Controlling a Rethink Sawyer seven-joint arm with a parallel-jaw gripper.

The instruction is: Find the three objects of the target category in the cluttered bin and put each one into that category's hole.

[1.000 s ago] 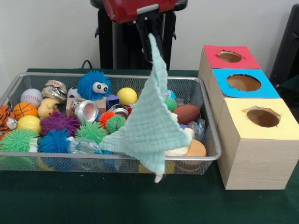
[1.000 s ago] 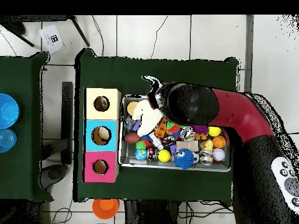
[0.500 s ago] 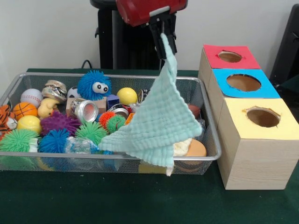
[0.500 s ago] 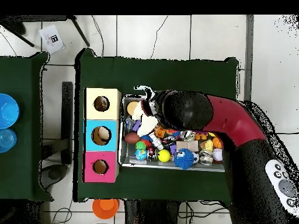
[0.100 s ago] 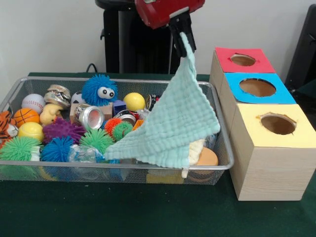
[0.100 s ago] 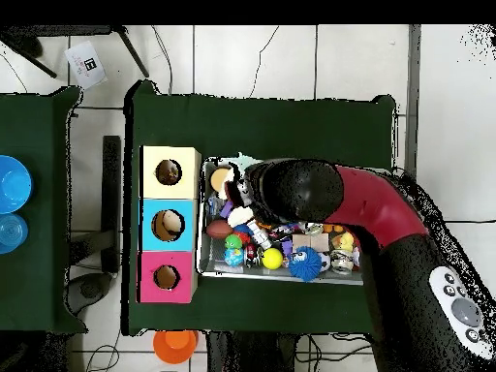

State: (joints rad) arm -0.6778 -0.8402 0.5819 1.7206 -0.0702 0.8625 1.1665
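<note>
One black gripper (image 5: 183, 42) hangs from the red arm (image 5: 168, 10) at the top of the front view, and its two fingers are pinched together on the top corner of a pale mint-green woven cloth (image 5: 170, 126). The cloth hangs down from this corner in a wide triangle shape, with a waffle-like texture, and its lower edge lies over the right part of the silver wire mesh bin (image 5: 29, 81). One cream-coloured corner points down over the near rim of the bin.

The cloth covers several toys behind it, so I cannot say what lies under it; only an orange round object (image 5: 207, 157) shows beside its lower edge. In the overhead view the arm (image 6: 320, 194) covers the gripper and most of the cloth, so the grip cannot be checked there.

To the left in the bin lie a blue fuzzy ball with big eyes (image 5: 99, 90), a yellow smooth ball (image 5: 134, 101), a silver metal can (image 5: 90, 117) and a purple spiky ball (image 5: 63, 129). Just right of the bin stands a wooden box with three round holes: the red-topped hole (image 5: 243, 59), the blue-topped hole (image 5: 257, 87) and the yellow-topped hole (image 5: 278, 124). What is inside the holes is hard to make out.
</note>
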